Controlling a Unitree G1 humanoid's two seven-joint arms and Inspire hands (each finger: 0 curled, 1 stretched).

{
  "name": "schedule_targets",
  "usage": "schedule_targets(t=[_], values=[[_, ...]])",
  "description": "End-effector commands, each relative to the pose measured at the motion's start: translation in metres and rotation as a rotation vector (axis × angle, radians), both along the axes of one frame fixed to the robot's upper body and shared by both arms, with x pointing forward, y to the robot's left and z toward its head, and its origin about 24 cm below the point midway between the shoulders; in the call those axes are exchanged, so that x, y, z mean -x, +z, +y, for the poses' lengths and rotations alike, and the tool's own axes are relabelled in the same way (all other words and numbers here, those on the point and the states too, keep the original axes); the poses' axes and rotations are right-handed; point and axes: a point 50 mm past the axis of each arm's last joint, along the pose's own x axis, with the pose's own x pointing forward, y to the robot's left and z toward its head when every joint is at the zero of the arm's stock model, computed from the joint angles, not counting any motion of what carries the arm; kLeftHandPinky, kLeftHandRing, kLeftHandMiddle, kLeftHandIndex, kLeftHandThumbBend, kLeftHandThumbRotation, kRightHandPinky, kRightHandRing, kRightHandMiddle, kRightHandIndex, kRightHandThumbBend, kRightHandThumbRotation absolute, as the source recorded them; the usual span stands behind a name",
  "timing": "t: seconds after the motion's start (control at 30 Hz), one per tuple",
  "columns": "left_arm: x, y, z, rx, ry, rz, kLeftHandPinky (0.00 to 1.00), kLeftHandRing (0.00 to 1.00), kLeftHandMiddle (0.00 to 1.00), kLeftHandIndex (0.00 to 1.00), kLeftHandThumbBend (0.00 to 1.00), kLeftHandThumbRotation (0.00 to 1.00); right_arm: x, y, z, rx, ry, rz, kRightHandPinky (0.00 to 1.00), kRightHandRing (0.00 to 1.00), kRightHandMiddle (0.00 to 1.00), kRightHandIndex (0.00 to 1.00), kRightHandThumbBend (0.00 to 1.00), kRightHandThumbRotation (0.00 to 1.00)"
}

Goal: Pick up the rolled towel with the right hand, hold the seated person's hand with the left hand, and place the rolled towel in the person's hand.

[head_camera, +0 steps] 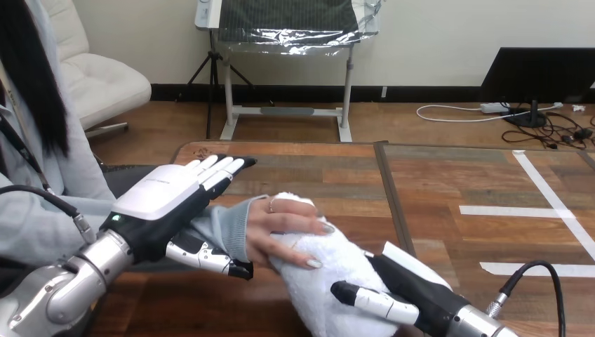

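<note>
The white rolled towel (328, 289) is held up above the table's near edge, running from the middle toward the bottom. The person's hand (288, 226) reaches in from the left and rests on the towel's upper end, fingers wrapped over it. My right hand (405, 282) holds the towel's right side; its thumb lies across the front and its fingers are hidden behind the roll. My left hand (158, 200) is at the person's grey-sleeved wrist (223, 228). Its straight fingers lie along the wrist's far side and its thumb along the near side.
The wooden table (456, 175) has a dark seam (390, 193) running front to back. White tape lines (551, 193) mark its right part. The person sits close at the left edge.
</note>
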Motion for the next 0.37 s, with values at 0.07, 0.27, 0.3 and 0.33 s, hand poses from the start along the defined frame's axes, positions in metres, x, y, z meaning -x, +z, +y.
schedule_targets(t=[0.07, 0.27, 0.3, 0.33], values=[[0.001, 0.007, -0.015, 0.11, -0.039, -0.058, 0.99, 1.0, 1.0, 1.0, 1.0, 0.81, -0.014, 0.023, 0.026, -0.02, 0.123, -0.109, 0.92, 0.98, 0.95, 0.99, 1.0, 0.97], [0.008, 0.007, -0.017, 0.168, -0.064, -0.08, 0.98, 1.0, 1.0, 1.0, 1.0, 0.81, -0.016, 0.022, 0.026, -0.006, 0.125, -0.127, 0.94, 1.0, 0.96, 0.99, 1.0, 0.99], [0.009, 0.007, -0.017, 0.173, -0.067, -0.082, 0.98, 1.0, 1.0, 1.0, 1.0, 0.82, -0.016, 0.021, 0.026, -0.005, 0.124, -0.126, 0.94, 1.0, 0.96, 0.99, 1.0, 0.99], [0.011, 0.008, -0.018, 0.187, -0.08, -0.092, 0.98, 1.0, 1.0, 1.0, 1.0, 0.82, -0.017, 0.021, 0.025, -0.001, 0.124, -0.123, 0.94, 1.0, 0.96, 0.99, 1.0, 1.0]])
